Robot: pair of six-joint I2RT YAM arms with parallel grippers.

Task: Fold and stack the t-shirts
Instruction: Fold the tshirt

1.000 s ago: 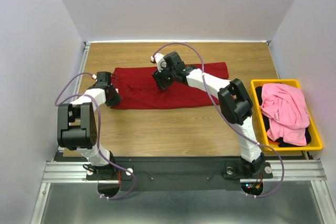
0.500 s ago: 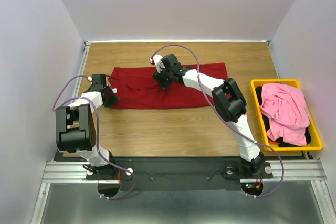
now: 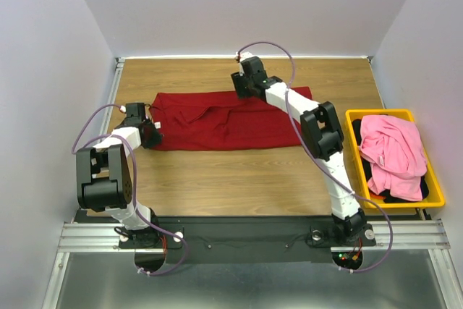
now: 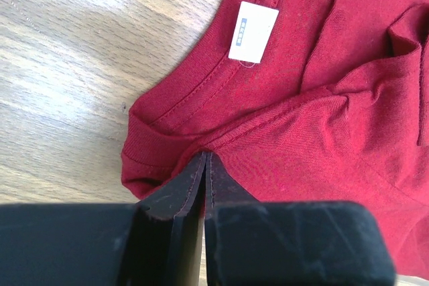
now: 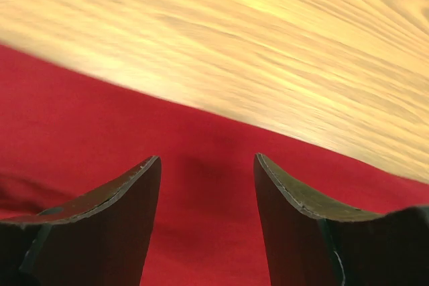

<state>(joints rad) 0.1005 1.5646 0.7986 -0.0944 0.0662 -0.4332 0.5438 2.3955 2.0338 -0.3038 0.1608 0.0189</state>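
Observation:
A dark red t-shirt (image 3: 217, 124) lies spread flat across the middle of the wooden table. Its collar and white neck label (image 4: 253, 31) point left. My left gripper (image 3: 150, 132) is at the shirt's left end, low on the table. In the left wrist view its jaws (image 4: 204, 157) are shut on a fold of the red cloth just below the collar. My right gripper (image 3: 244, 85) hovers over the shirt's far edge. Its jaws (image 5: 206, 160) stand open with nothing between them, red cloth (image 5: 100, 125) beneath. A pink t-shirt (image 3: 394, 151) lies crumpled over a black one (image 3: 396, 197).
A yellow plastic bin (image 3: 380, 113) stands at the right edge of the table and holds the pink and black shirts. Bare wood (image 3: 239, 175) runs between the red shirt and the arm bases. White walls close in the table on three sides.
My right gripper has moved from the middle of the red shirt back and right to its far edge. The left gripper has stayed put, shut on the cloth.

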